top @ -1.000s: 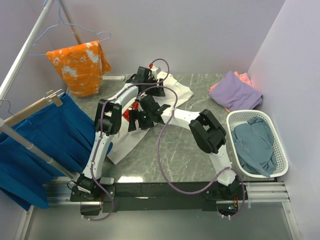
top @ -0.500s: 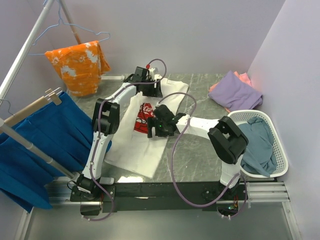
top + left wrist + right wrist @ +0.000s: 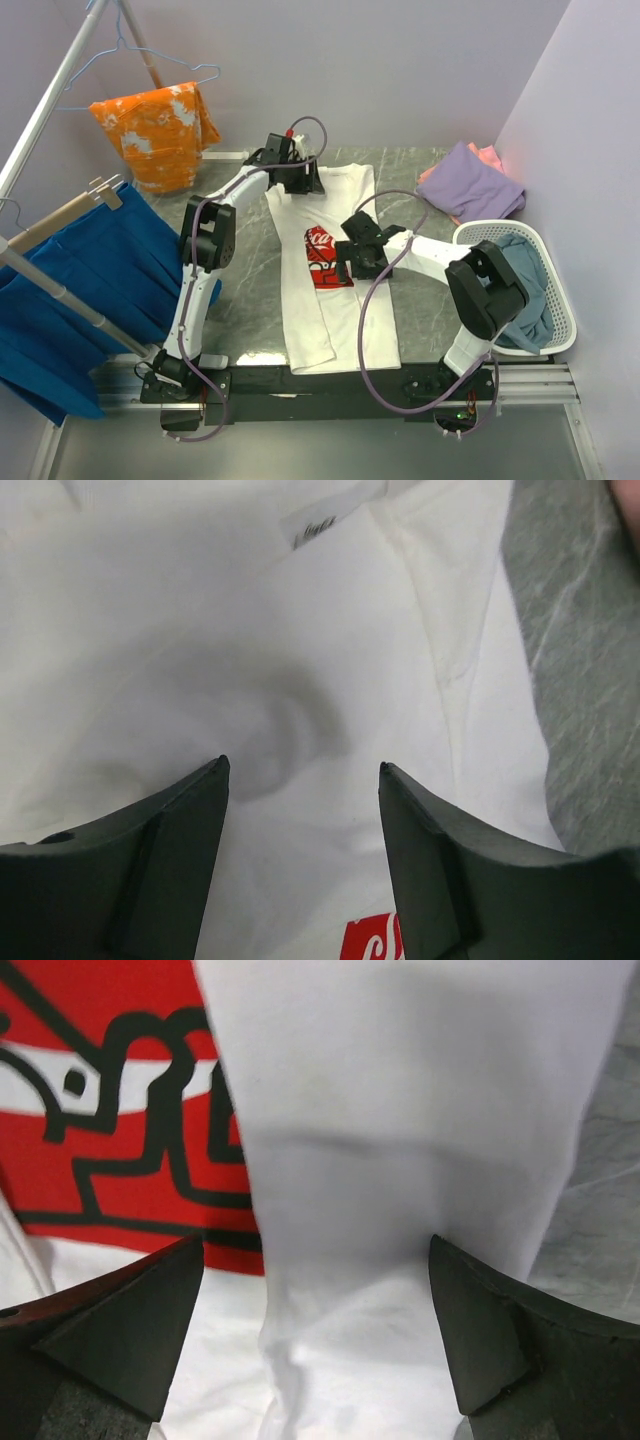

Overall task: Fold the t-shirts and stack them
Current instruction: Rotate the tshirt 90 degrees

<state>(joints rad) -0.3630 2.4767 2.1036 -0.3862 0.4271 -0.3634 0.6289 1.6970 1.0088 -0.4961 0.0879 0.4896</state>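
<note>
The white t-shirt lies lengthwise on the table, collar at the far end and hem near the front edge. Its red-and-white print is partly covered by a fold of white cloth. My left gripper is open just above the collar area, with the neck label ahead of it in the left wrist view. My right gripper is open over the shirt's middle, straddling the fold beside the print in the right wrist view. The purple t-shirt lies on the salmon-pink one.
A white basket at the right holds the grey-blue t-shirt. An orange splotched garment and a blue cloth hang on the rack at the left. Grey marble table shows on both sides of the shirt.
The white shirt has been dragged right and stretched out toward the front edge. My right gripper moved right with it and now stands open over it. My left gripper stayed at the far end.
</note>
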